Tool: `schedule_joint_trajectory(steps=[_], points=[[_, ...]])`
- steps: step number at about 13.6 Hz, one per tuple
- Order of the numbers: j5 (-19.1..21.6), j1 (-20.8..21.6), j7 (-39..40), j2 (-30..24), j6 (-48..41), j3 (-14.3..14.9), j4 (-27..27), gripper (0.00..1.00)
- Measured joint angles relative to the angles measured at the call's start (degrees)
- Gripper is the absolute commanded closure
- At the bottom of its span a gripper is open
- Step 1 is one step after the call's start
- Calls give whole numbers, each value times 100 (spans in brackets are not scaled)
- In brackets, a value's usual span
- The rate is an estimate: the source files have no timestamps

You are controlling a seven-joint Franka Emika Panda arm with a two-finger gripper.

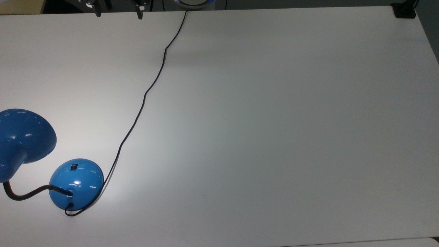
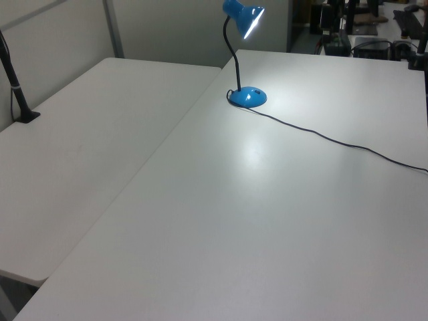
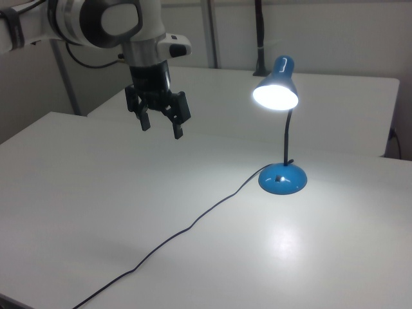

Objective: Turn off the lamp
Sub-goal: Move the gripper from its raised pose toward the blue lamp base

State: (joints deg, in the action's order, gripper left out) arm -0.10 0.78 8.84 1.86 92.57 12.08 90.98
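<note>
The lamp is lit. Its blue domed base (image 1: 76, 183) sits at the top view's lower left, with a small black switch (image 1: 73, 167) on top, a black gooseneck (image 1: 24, 195) and a blue shade (image 1: 23, 137). In the right view the shade (image 3: 277, 84) glows over the base (image 3: 282, 179); in the left view the base (image 2: 248, 97) stands at the far side. A thin black cord (image 1: 144, 97) runs across the table. My gripper (image 3: 161, 129) hangs open and empty high above the table, well to the right view's left of the lamp. Its fingertips (image 1: 139, 15) show at the top view's upper edge.
The white table (image 1: 274, 120) carries just the lamp and cord. A second white table (image 2: 80, 154) adjoins it in the left view. A black clamp (image 1: 404, 10) sits at the top view's upper right corner. A black post (image 3: 259, 38) rises behind the lamp in the right view.
</note>
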Motion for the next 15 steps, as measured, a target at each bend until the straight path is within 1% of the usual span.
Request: schedule_joint_trajectory(steps=[2,3,4,6,8,10,15], points=[[0,-8,107,1,39,23,0,82],[0,-14,258,6,44,33,1,98],[0,-30,432,22,52,38,4,100],[0,-94,678,112,317,44,21,100],[11,-186,735,289,868,46,44,100],[151,-312,780,552,1487,48,62,100],[339,-678,814,1453,3224,49,65,100]])
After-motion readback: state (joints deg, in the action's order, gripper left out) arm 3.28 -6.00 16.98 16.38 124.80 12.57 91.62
